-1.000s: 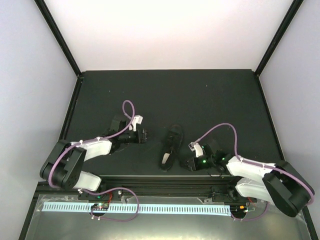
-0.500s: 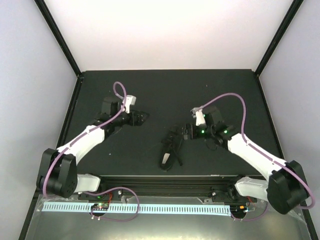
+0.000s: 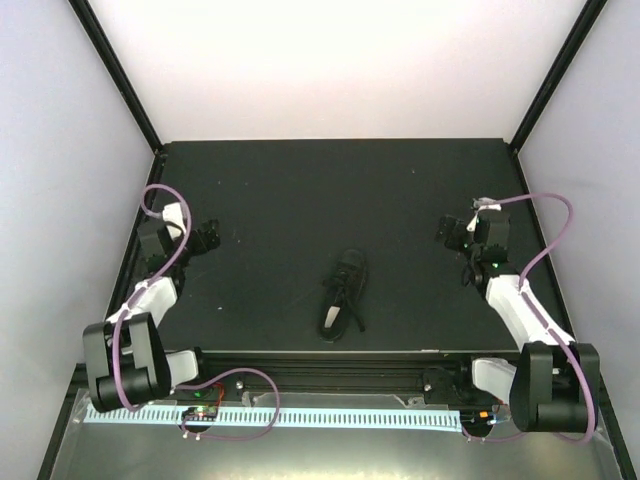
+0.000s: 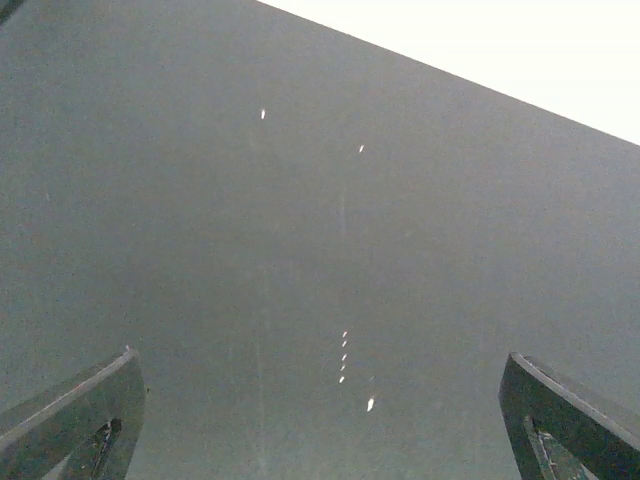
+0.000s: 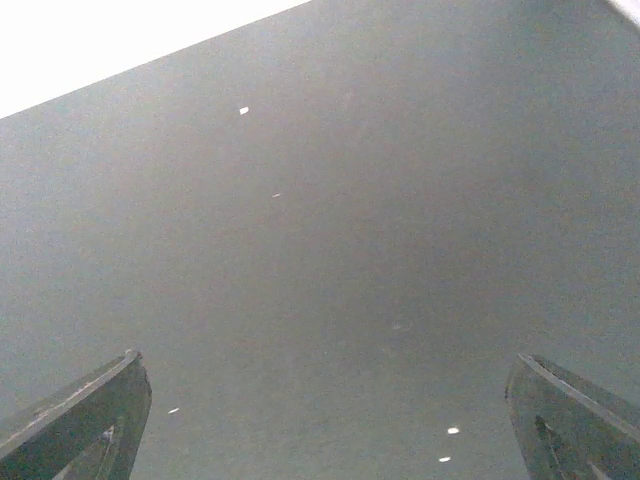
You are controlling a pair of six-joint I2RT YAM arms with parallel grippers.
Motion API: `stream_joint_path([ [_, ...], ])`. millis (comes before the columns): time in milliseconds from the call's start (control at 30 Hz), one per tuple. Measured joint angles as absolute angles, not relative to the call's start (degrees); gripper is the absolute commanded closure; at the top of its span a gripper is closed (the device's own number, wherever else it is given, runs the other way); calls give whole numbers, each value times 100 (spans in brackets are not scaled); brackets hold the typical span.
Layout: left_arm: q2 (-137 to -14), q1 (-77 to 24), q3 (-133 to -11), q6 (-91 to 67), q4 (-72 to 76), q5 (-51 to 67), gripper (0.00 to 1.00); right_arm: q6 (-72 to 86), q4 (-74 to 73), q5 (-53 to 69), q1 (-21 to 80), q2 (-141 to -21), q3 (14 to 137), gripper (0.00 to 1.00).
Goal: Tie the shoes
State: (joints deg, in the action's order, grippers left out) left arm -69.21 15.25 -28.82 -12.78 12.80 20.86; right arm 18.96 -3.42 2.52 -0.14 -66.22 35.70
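Shoe black, pale lining showing.

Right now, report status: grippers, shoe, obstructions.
Left gripper open, empty, far left. Right gripper open, empty, far right. Shoe centred between them, untouched by either. Nothing seen in the way.

A black shoe is showing a pale lining against the matte black table, which white flecks are dotting; its thin laces are seemingly black too, blending into the surface. The left arm and right arm are wearing white and black shells, with purple cables looping over them.
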Motion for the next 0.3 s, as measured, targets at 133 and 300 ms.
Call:
stream_joint_path([
  [133, -7402, 1411, -2554, -1120, 1896, 1927, 1, 1774, 650, -585, -8, -6582, 2928, 0],
  [300, -7575, 1319, -2554, -902, 2206, 1785, 1, 1634, 1374, -1149, -8, -6945, 2622, 0],
])
